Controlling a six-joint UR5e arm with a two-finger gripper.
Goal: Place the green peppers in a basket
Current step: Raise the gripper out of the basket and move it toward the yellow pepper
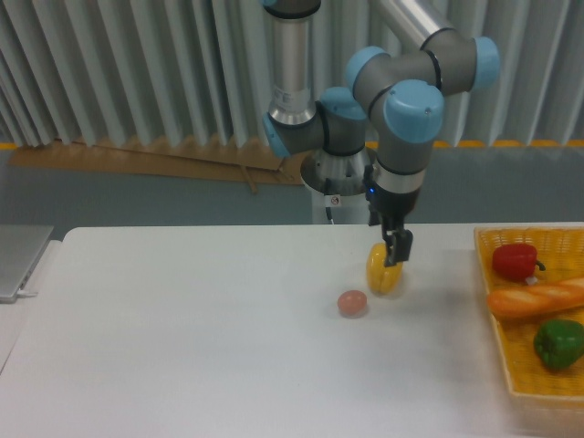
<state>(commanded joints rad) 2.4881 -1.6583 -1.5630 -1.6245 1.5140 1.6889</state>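
The glossy green pepper (558, 342) lies inside the yellow-orange woven basket (507, 369) at the table's right edge, near its front part. My gripper (396, 252) hangs well to the left of the basket, high above the yellow bell pepper (382, 272) in the middle of the table. Nothing is held between its dark fingers, but the view does not show how far apart they stand.
In the basket with the green pepper lie a red pepper (515, 261) and an orange bread loaf (537, 298). A small pinkish round object (351, 303) sits left of the yellow pepper. A grey tray edge (18, 260) shows at the far left.
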